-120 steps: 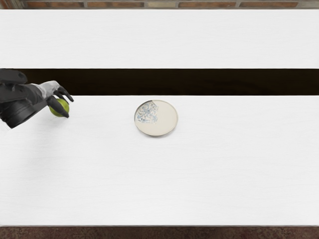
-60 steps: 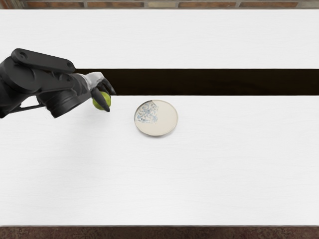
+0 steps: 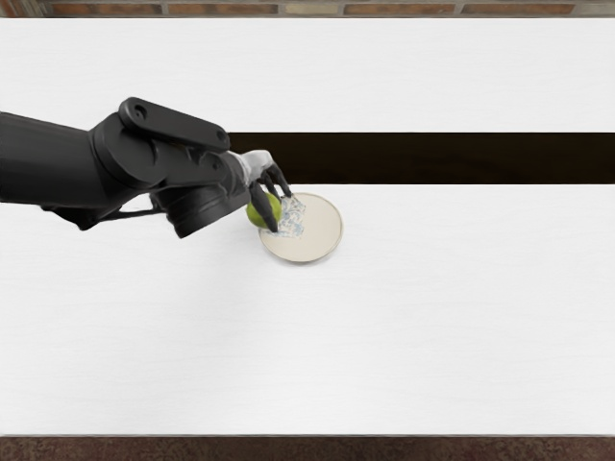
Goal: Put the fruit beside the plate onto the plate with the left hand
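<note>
A small green fruit (image 3: 260, 211) is held in my left hand (image 3: 267, 200), whose dark fingers are curled around it. The hand and fruit hover over the left rim of the round cream plate (image 3: 317, 230), which has a blue pattern on its upper left part. The black left arm (image 3: 106, 165) reaches in from the picture's left edge. Whether the fruit touches the plate cannot be told. No right arm shows.
The plate sits near the back edge of a white table (image 3: 384, 327). Behind it runs a dark gap (image 3: 432, 157), then a second white surface (image 3: 307, 72) and a brick wall strip at the top.
The left arm has swung to the right with the fruit in its hand, from the table's far left to the plate's left rim.
</note>
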Tool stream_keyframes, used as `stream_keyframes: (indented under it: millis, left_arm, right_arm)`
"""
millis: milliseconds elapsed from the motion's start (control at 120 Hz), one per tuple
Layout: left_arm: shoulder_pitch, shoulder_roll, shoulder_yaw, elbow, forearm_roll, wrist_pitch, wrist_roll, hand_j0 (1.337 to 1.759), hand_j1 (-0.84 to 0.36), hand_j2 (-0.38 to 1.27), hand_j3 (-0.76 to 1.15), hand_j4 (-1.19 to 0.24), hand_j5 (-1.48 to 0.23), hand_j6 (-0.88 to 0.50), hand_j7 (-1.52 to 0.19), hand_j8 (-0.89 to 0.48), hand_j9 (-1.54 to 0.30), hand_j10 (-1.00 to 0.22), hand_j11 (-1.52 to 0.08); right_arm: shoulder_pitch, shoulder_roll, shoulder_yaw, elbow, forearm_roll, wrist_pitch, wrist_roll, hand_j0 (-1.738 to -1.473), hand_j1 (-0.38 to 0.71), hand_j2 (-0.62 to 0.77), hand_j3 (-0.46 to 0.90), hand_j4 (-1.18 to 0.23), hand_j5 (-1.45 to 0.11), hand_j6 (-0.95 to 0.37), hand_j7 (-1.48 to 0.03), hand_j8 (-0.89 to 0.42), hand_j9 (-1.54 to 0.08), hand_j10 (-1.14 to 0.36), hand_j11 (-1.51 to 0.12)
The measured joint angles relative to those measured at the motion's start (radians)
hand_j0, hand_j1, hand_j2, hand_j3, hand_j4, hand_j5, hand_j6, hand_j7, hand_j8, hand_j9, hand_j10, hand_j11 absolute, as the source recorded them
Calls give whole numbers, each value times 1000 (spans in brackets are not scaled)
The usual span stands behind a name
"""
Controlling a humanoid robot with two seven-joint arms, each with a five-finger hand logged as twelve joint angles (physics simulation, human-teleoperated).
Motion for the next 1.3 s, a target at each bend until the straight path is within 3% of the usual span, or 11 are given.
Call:
stream_keyframes:
  millis: [117, 267, 475, 708, 900, 1000, 1067, 1133, 1300]
  left_arm:
    - [0, 0, 0, 2, -6, 2, 0, 1658, -280, 265, 0, -545, -757, -581, -738, -459, -741, -585, -732]
    - [0, -4, -3, 3, -7, 1, -1, 1658, -195, 167, 0, -462, -627, -479, -618, -410, -618, -484, -613]
    - [-1, -2, -21, 4, -6, 0, -6, 1658, 42, 79, 0, -259, -346, -265, -343, -240, -343, -268, -341]
    - [4, 111, -39, 3, -1, -8, -9, 1658, 235, 28, 0, -97, -128, -99, -127, -91, -127, -100, -127]
    - [76, 337, -147, 3, 46, -70, -4, 1658, 297, 12, 0, -44, -58, -45, -58, -42, -58, -45, -57]
    - [95, 525, -217, 4, 66, -247, -6, 1658, 313, 8, 0, -32, -41, -32, -40, -30, -40, -32, -40]
    - [205, 636, -307, 4, 123, -380, -7, 1658, 320, 7, 0, -25, -33, -26, -33, -25, -33, -26, -32]
    - [256, 727, -397, 5, 178, -507, -6, 1658, 325, 5, 0, -21, -27, -22, -27, -21, -27, -22, -27]
    - [267, 809, -496, 6, 233, -717, -9, 1658, 332, 4, 0, -15, -19, -16, -19, -15, -19, -15, -19]
  right_arm:
    - [0, 0, 0, 0, 0, 0, 0, -1658, -349, 0, 0, 0, 0, 0, 0, 0, 0, 0, 0]
    - [0, 0, 0, 0, 0, 0, 0, -1658, -349, 0, 0, 0, 0, 0, 0, 0, 0, 0, 0]
    - [0, 0, 0, 0, 0, 0, 0, -1658, -349, 0, 0, 0, 0, 0, 0, 0, 0, 0, 0]
    - [0, 0, 0, 0, 0, 0, 0, -1658, -349, 0, 0, 0, 0, 0, 0, 0, 0, 0, 0]
    - [0, 0, 0, 0, 0, 0, 0, -1658, -349, 0, 0, 0, 0, -1, 0, 0, 0, 0, 0]
    - [0, 0, 0, 0, 0, 0, 0, -1658, -349, 0, 0, 0, 0, -1, 0, -1, 0, 0, 0]
    - [0, 0, 0, 0, 0, 0, 0, -1658, -349, 0, 0, 0, 0, -1, 0, 0, 0, 0, 0]
    - [0, 0, 0, 0, 0, 0, 0, -1658, -349, 0, 0, 0, 0, -1, 0, 0, 0, 0, 0]
    - [0, 0, 0, 0, 0, 0, 0, -1658, -349, 0, 0, 0, 0, 0, 0, 0, 0, 0, 0]
